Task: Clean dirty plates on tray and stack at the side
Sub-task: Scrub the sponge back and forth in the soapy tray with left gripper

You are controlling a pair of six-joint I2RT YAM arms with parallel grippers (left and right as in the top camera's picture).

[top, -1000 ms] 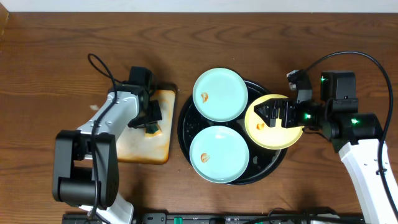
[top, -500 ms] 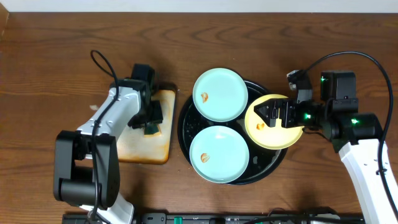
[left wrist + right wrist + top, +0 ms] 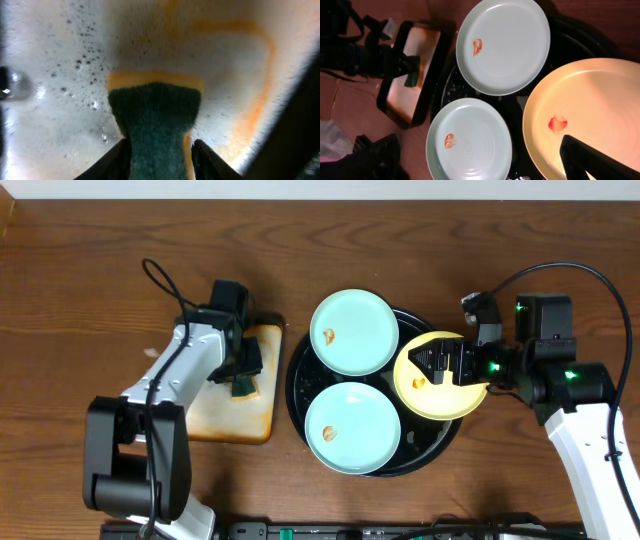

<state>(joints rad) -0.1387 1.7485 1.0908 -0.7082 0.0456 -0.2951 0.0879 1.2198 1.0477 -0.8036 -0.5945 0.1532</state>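
The round black tray [image 3: 296, 394] holds two mint-green plates, one at the back [image 3: 353, 332] and one at the front [image 3: 352, 427], each with an orange smear. My right gripper [image 3: 436, 366] is open above the yellow plate [image 3: 440, 395], which lies on the tray's right side; its smear shows in the right wrist view [image 3: 557, 123]. That view also shows one of the gripper's fingers above the yellow plate [image 3: 590, 95], and both mint plates [image 3: 502, 45] [image 3: 470, 140]. My left gripper [image 3: 243, 366] is partly open around a green sponge [image 3: 155, 125], its fingers [image 3: 160, 157] on both sides.
A small rectangular orange-stained tray [image 3: 225, 415] lies left of the black tray, under the sponge; its wet stained surface [image 3: 60, 75] fills the left wrist view. Bare brown table [image 3: 80, 300] lies round both trays.
My left arm has shifted slightly over the stained tray with the sponge between its partly open fingers. The right arm and the plates have not moved.
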